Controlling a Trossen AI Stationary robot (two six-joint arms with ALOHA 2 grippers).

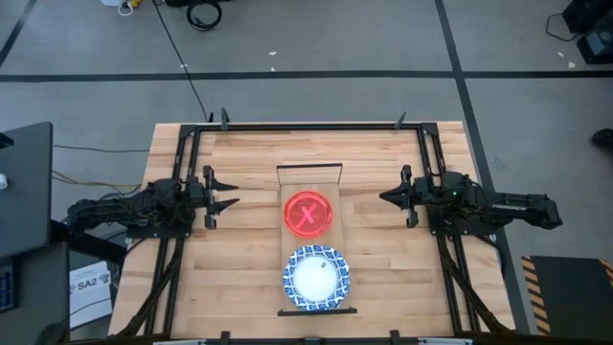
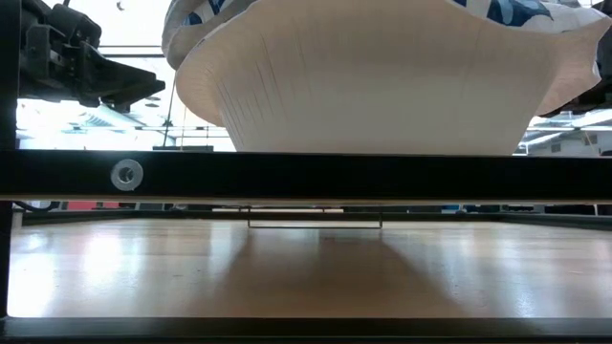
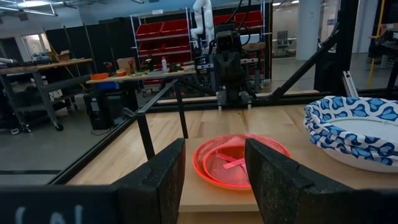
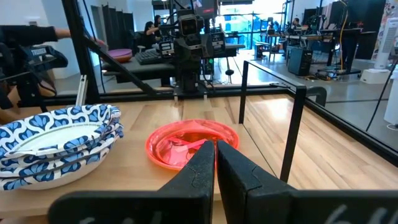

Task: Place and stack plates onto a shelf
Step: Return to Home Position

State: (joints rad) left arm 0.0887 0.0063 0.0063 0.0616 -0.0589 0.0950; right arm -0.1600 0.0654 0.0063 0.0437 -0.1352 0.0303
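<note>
My left gripper (image 1: 233,192) was released, my right gripper (image 1: 386,196) clenched on nothing. Pink plates (image 1: 307,213) lay between them. Blue-patterned plates (image 2: 363,76) hid these at table height. A sheet (image 1: 89,284) behind my left gripper read "SA2".

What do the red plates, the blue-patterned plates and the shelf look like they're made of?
Red plates: likely translucent plastic, glossy, light glowing through them. Blue-patterned plates: probably paper or thin foam, matte, with fluted walls and wavy rims. Shelf: light wood with grain, and thin black rails, seemingly metal, at its ends.
</note>
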